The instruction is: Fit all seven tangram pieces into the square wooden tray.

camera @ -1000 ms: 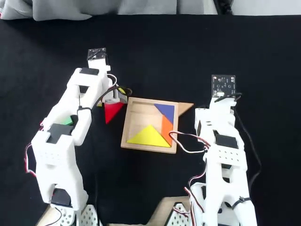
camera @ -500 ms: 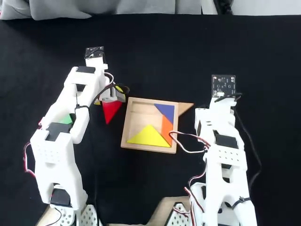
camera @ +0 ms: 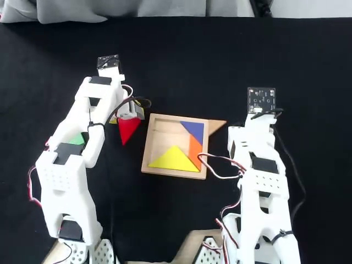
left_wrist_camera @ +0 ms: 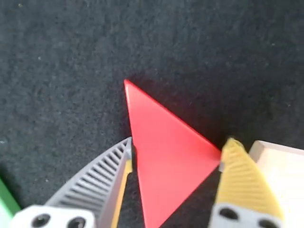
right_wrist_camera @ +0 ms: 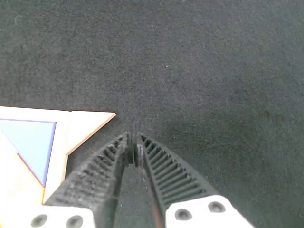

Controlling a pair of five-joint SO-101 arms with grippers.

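The square wooden tray (camera: 157, 144) lies between the arms and holds a blue piece (camera: 192, 129), an orange piece (camera: 195, 147) and a yellow triangle (camera: 174, 159). My left gripper (left_wrist_camera: 178, 142) is closing on the red triangle (left_wrist_camera: 166, 147), just left of the tray's corner (left_wrist_camera: 280, 156); a grey finger (left_wrist_camera: 111, 166) presses one edge and a yellow finger (left_wrist_camera: 237, 166) the opposite corner. From above, the red triangle (camera: 129, 131) points toward the near side. My right gripper (right_wrist_camera: 132, 138) is shut on nothing, over the cloth beside a plain wooden triangle (right_wrist_camera: 88, 124).
A green piece (camera: 78, 140) lies under the left arm, and a sliver of it (left_wrist_camera: 5, 204) shows in the left wrist view. A yellow finger (camera: 114, 120) peeks out at the left gripper. The plain wooden triangle (camera: 216, 126) touches the tray's far right corner. Black cloth covers the table.
The left arm has drawn slightly left and away from the tray, and the red triangle has shifted with it. The right arm has not moved.
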